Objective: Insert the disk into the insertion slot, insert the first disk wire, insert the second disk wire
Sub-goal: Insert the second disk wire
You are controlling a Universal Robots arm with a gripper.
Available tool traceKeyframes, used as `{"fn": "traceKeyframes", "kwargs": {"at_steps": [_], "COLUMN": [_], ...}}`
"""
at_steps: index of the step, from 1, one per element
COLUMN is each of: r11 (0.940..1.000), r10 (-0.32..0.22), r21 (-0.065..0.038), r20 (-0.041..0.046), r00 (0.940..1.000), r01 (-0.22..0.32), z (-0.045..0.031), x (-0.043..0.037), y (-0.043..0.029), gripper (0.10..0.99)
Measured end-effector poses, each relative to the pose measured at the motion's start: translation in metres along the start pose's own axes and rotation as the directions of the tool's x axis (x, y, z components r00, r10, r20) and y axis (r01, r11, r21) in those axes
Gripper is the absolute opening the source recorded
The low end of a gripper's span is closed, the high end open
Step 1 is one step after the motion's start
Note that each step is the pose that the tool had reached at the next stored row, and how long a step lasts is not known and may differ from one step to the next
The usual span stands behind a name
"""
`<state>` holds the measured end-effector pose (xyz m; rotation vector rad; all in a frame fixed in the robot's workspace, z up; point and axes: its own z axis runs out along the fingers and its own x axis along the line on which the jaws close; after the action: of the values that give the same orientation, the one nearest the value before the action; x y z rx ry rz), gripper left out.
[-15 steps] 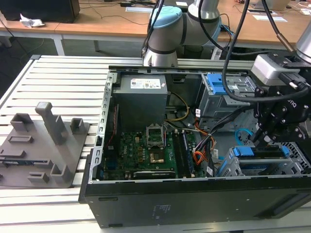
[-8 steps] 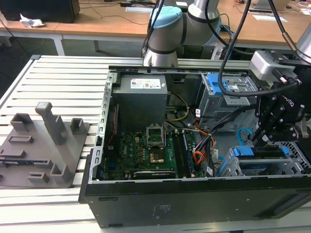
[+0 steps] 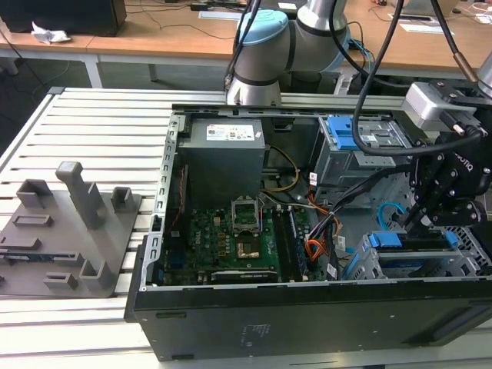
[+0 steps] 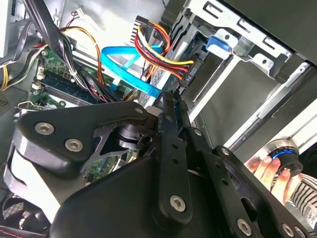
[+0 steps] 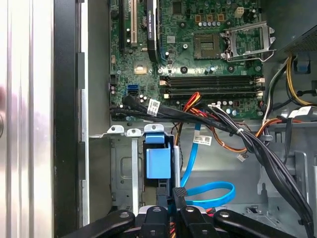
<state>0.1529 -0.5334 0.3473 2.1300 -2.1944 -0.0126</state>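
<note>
The gripper [image 5: 174, 206], fingers clenched on a small dark plug, sits by the second disk wire [image 5: 210, 194] just behind the disk [image 3: 407, 240], which is seated in the insertion slot [image 3: 400, 265] inside the open computer case [image 3: 307, 315].

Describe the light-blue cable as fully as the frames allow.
The blue cable is thin, flat and glossy, like plastic ribbon. In the first wrist view it drops from near the motherboard, then curls into a flat loop over the grey case floor. Its end reaches the pincer, whose fingers close around a small dark plug. In the second wrist view it bends beside orange-red wires.
</note>
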Motion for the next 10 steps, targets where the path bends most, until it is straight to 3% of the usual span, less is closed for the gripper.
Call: {"fn": "traceKeyframes", "kwargs": {"at_steps": [10], "r11": [1.0000], "r10": [-0.001], "r21": [-0.001], "r20": [0.0098], "r00": [1.0000], "r01": [0.001], "z": [0.0037], "x": [0.0000], "y": [-0.0056], "gripper": [0.165]}}
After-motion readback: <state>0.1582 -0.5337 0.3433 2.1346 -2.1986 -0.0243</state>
